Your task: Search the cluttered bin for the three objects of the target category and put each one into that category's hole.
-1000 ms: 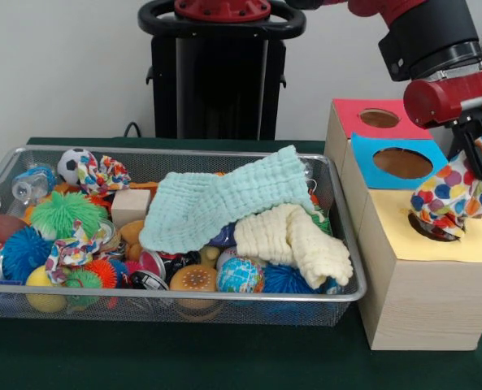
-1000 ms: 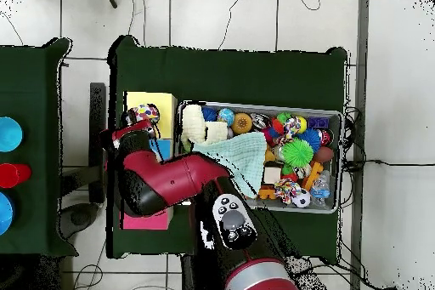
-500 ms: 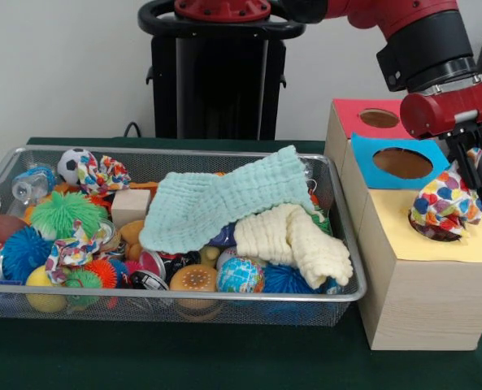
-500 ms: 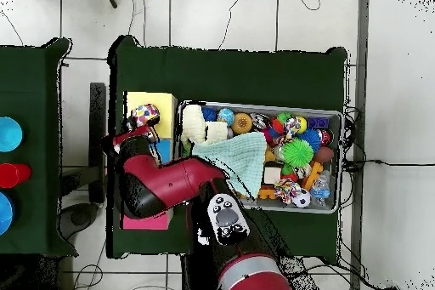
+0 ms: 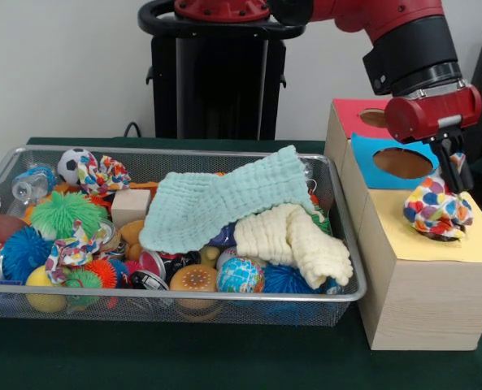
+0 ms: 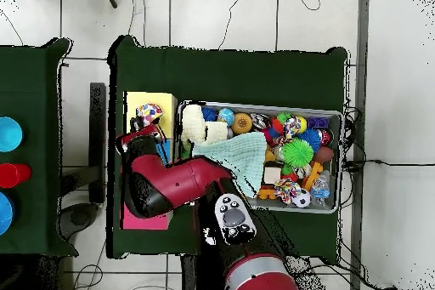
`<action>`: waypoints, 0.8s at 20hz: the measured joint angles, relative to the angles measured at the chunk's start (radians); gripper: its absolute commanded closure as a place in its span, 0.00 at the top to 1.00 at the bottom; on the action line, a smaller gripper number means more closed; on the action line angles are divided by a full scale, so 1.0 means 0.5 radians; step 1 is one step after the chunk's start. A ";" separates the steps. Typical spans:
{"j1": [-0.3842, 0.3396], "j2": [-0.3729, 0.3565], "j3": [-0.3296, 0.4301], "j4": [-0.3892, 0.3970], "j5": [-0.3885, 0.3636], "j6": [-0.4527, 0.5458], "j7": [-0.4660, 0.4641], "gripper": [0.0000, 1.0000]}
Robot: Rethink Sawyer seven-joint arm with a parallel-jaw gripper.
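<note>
One polka-dot cloth bundle (image 5: 438,213) rests in the round hole of the yellow-topped box (image 5: 395,244); it also shows in the overhead view (image 6: 149,113). My gripper (image 5: 453,171) is at its top, closed and holding it; in the overhead view it (image 6: 140,132) is beside the bundle. Two more polka-dot bundles lie in the wire mesh bin (image 5: 184,294): one at the back left by the soccer ball (image 5: 102,173), one at the front left (image 5: 71,244). In the overhead view they show at the bin's right end (image 6: 286,189) (image 6: 276,130).
A mint waffle cloth (image 5: 224,203) and a cream one (image 5: 293,240) cover the bin's middle and right. Spiky rubber balls, a wooden block (image 5: 130,205) and small toys fill the rest. Blue-topped (image 5: 371,150) and red-topped (image 5: 350,110) boxes with holes stand behind the yellow one.
The bundle is still held by the gripper, resting in the yellow box's hole. The gripper has barely moved, staying at about the same height.
</note>
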 measured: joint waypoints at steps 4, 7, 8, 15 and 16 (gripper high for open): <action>-0.036 0.000 0.000 -0.017 -0.042 0.000 0.000 0.00; -0.051 0.000 0.000 -0.028 -0.053 0.000 0.000 0.00; -0.054 0.000 0.000 -0.033 -0.055 0.000 0.000 0.00; -0.037 0.001 0.000 -0.054 -0.055 -0.011 0.000 0.00; -0.034 0.002 0.000 -0.054 -0.055 -0.015 0.000 0.00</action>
